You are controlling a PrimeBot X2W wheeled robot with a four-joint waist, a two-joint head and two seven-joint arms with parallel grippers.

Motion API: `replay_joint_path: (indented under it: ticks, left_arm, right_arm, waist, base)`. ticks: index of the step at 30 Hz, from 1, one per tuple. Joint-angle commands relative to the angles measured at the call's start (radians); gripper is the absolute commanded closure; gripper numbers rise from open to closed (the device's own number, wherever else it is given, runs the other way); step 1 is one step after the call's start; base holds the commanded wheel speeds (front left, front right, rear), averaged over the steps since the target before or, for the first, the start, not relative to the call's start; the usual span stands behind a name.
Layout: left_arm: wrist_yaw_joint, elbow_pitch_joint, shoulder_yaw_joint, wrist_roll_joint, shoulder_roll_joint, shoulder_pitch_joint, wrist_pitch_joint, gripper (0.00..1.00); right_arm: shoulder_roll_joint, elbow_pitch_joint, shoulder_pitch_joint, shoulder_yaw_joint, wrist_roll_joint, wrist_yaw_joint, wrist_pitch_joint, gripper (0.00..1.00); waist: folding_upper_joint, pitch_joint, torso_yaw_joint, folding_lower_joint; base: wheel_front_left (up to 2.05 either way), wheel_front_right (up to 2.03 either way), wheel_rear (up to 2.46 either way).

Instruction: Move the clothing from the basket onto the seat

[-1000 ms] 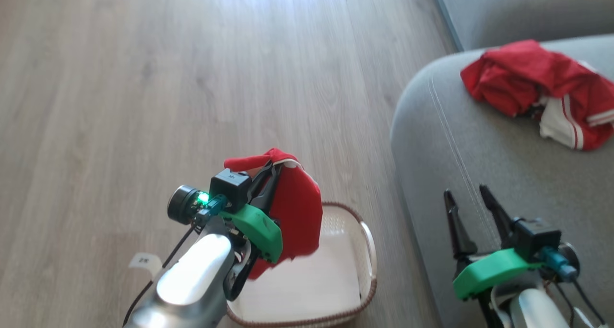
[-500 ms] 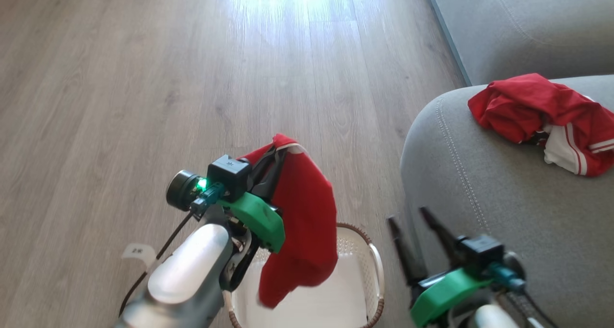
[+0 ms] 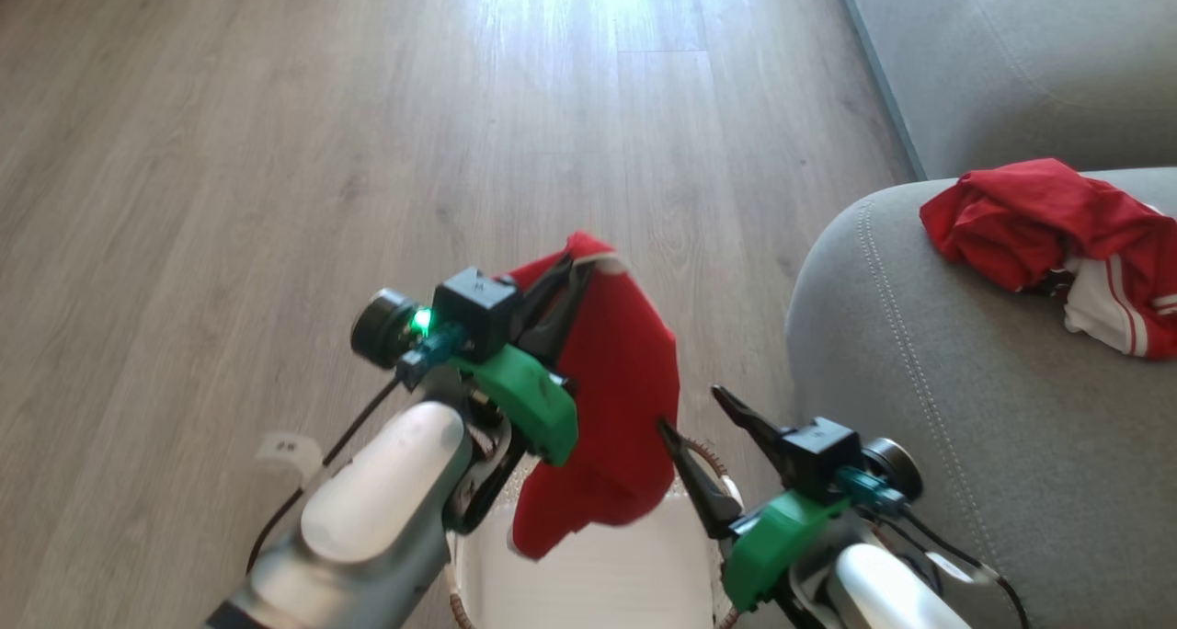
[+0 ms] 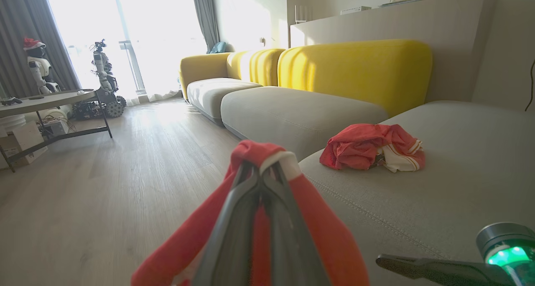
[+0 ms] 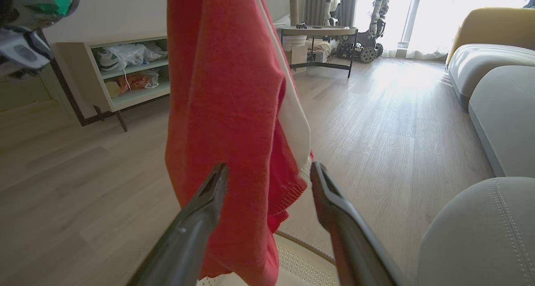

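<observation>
Holding red garment (image 3: 616, 381) clamped in left gripper (image 3: 575, 266) above seemingly empty basket (image 3: 598, 583), another garment (image 3: 1011, 215) already on seat (image 3: 919, 381) at two o'clock, right gripper (image 3: 690, 408) agape.

The right tool (image 5: 269, 167) has its two fingers wide apart. Just ahead of the tips hangs the red clothing (image 5: 221, 89), its lower hem seen between them. Under the tool shows the basket (image 5: 307, 246) rim, and to its right the grey seat (image 5: 480, 236).
</observation>
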Motion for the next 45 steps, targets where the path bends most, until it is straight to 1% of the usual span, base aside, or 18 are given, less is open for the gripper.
replay_joint_path:
  ticks: [1, 9, 16, 17, 19, 20, 21, 22, 23, 30, 31, 32, 33, 34, 40, 45]
  left_arm:
    - [-0.005, -0.037, 0.033, -0.002, 0.008, -0.081, 0.002, 1.00]
    - [-0.016, -0.068, 0.002, 0.009, -0.020, -0.126, 0.006, 1.00]
    - [-0.009, -0.130, -0.018, 0.014, -0.032, -0.135, 0.011, 1.00]
    - [-0.008, -0.141, -0.019, 0.012, -0.033, -0.133, 0.012, 1.00]
    - [-0.003, -0.159, -0.020, 0.009, -0.032, -0.130, 0.017, 1.00]
    - [-0.001, -0.167, -0.020, 0.009, -0.030, -0.128, 0.019, 1.00]
    - [0.002, -0.172, -0.019, 0.007, -0.026, -0.125, 0.021, 1.00]
    - [0.005, -0.175, -0.018, 0.006, -0.022, -0.120, 0.022, 1.00]
    - [0.009, -0.176, -0.016, 0.003, -0.018, -0.115, 0.025, 1.00]
    - [0.029, -0.155, 0.002, -0.025, 0.000, -0.068, 0.015, 1.00]
    - [0.032, -0.147, 0.006, -0.029, 0.003, -0.061, 0.011, 0.73]
    - [0.035, -0.138, 0.007, -0.030, 0.007, -0.055, 0.008, 0.56]
    - [0.037, -0.128, 0.010, -0.033, 0.009, -0.048, 0.004, 0.36]
    - [0.040, -0.108, 0.015, -0.042, 0.014, -0.035, -0.004, 0.00]
    - [0.052, -0.038, 0.025, -0.037, 0.028, -0.019, -0.056, 0.00]
    - [0.044, 0.002, 0.020, -0.044, 0.022, -0.004, -0.084, 0.00]
  right_arm:
    - [0.002, -0.011, -0.057, 0.036, 0.007, 0.000, -0.006, 0.00]
    - [0.002, 0.069, -0.128, 0.131, 0.078, 0.000, -0.006, 0.00]
    - [0.002, 0.095, -0.154, 0.163, 0.115, 0.000, -0.006, 0.00]
    - [0.002, 0.099, -0.157, 0.166, 0.118, 0.000, -0.006, 0.06]
    - [0.002, 0.109, -0.164, 0.168, 0.121, 0.000, -0.006, 0.45]
    - [0.002, 0.114, -0.167, 0.169, 0.121, 0.000, -0.006, 0.56]
    - [0.002, 0.117, -0.170, 0.168, 0.121, 0.000, -0.006, 0.66]
    - [0.002, 0.117, -0.172, 0.167, 0.121, 0.000, -0.006, 0.85]
    - [0.002, 0.116, -0.173, 0.163, 0.122, 0.000, -0.006, 1.00]
    - [0.002, 0.082, -0.165, 0.121, 0.110, 0.000, -0.006, 1.00]
    - [0.002, 0.074, -0.163, 0.113, 0.105, 0.000, -0.006, 1.00]
    - [0.002, 0.066, -0.159, 0.104, 0.100, 0.000, -0.006, 1.00]
    - [0.002, 0.058, -0.156, 0.093, 0.095, 0.000, -0.006, 1.00]
    - [0.002, 0.040, -0.149, 0.068, 0.082, 0.000, -0.006, 1.00]
    - [0.002, -0.014, -0.123, -0.015, 0.036, 0.000, -0.006, 1.00]
    - [0.002, -0.061, -0.106, -0.081, -0.002, 0.000, -0.006, 1.00]
  waist:
    - [-0.0001, 0.000, 0.005, 0.0001]
    - [-0.0001, -0.005, 0.030, 0.0001]
    - [-0.0001, -0.010, 0.037, 0.0001]
    - [-0.0001, -0.010, 0.037, 0.0001]
    - [-0.0001, -0.010, 0.038, 0.0001]
    - [-0.0001, -0.009, 0.037, 0.0001]
    - [-0.0001, -0.009, 0.037, 0.0001]
    - [-0.0001, -0.009, 0.035, 0.0001]
    - [-0.0001, -0.008, 0.034, 0.0001]
    - [-0.0001, 0.001, 0.014, 0.0001]
    - [-0.0001, 0.002, 0.010, 0.0001]
    - [-0.0001, 0.004, 0.005, 0.0001]
    - [-0.0001, 0.005, 0.000, 0.0001]
    - [-0.0001, 0.008, -0.011, 0.0001]
    - [-0.0001, 0.015, -0.052, 0.0001]
    - [-0.0001, 0.019, -0.092, 0.0001]
  base:
    - [0.00, 0.00, 0.00]
    - [0.00, 0.00, 0.00]
    - [0.00, 0.00, 0.00]
    - [0.00, 0.00, 0.00]
    - [0.00, 0.00, 0.00]
    - [0.00, 0.00, 0.00]
    - [0.00, 0.00, 0.00]
    - [0.00, 0.00, 0.00]
    - [0.00, 0.00, 0.00]
    - [0.00, 0.00, 0.00]
    - [0.00, 0.00, 0.00]
    - [0.00, 0.00, 0.00]
    - [0.00, 0.00, 0.00]
    - [0.00, 0.00, 0.00]
    - [0.00, 0.00, 0.00]
    - [0.00, 0.00, 0.00]
